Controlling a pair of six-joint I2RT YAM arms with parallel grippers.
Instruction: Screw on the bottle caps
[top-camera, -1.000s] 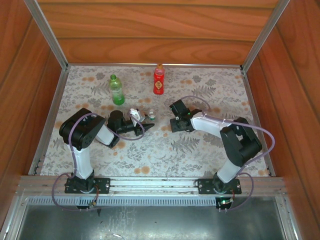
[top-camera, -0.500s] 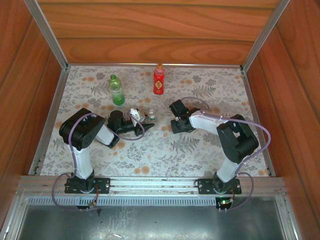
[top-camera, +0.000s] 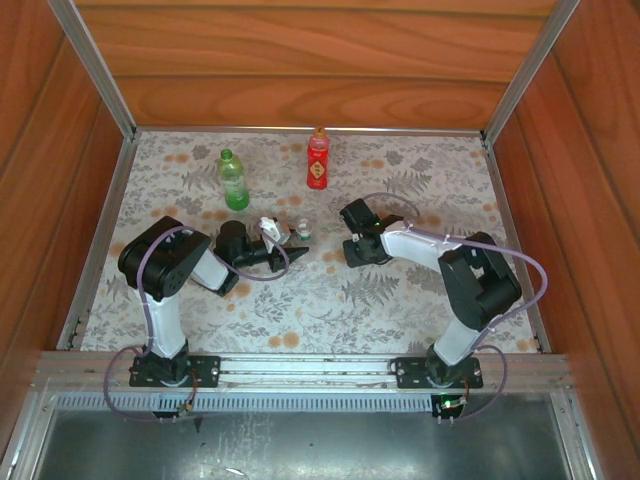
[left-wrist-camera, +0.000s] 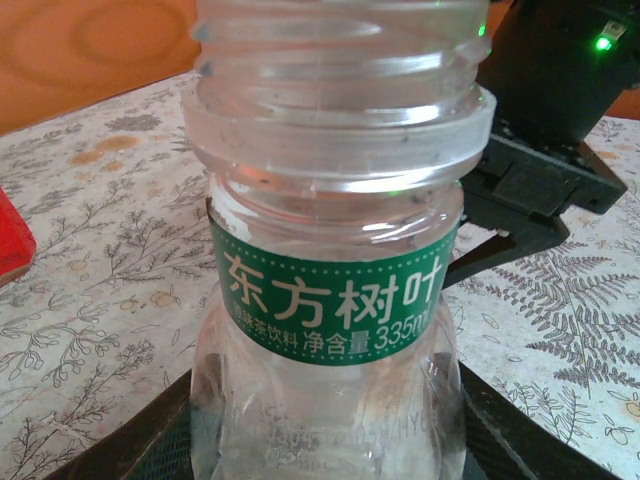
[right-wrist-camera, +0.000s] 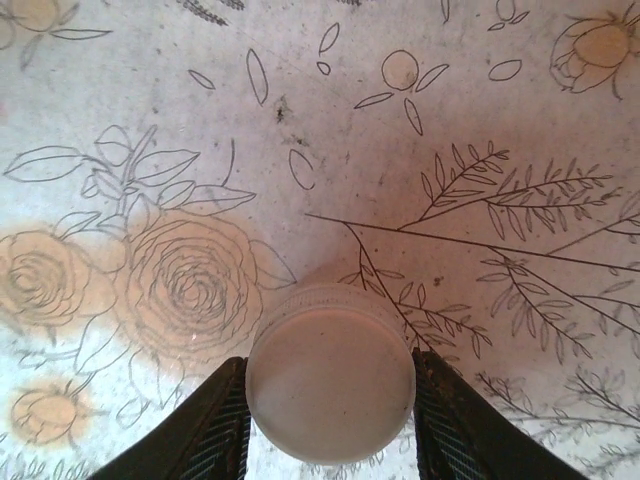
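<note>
Left arm (top-camera: 165, 265) bends low and reaches to its right; left gripper (top-camera: 297, 247) is clamped on a clear bottle (left-wrist-camera: 330, 300) standing between its fingers (left-wrist-camera: 150, 450). Right arm (top-camera: 470, 280) folds to its left, right gripper (top-camera: 353, 252) pointing down, pads (right-wrist-camera: 215, 430) pressed against both sides of a white cap (right-wrist-camera: 330, 375).

Green-banded clear bottle (left-wrist-camera: 330, 300), white, perhaps pinkish cap (right-wrist-camera: 330, 375), grey-and-orange floral cloth (right-wrist-camera: 450, 150).
</note>
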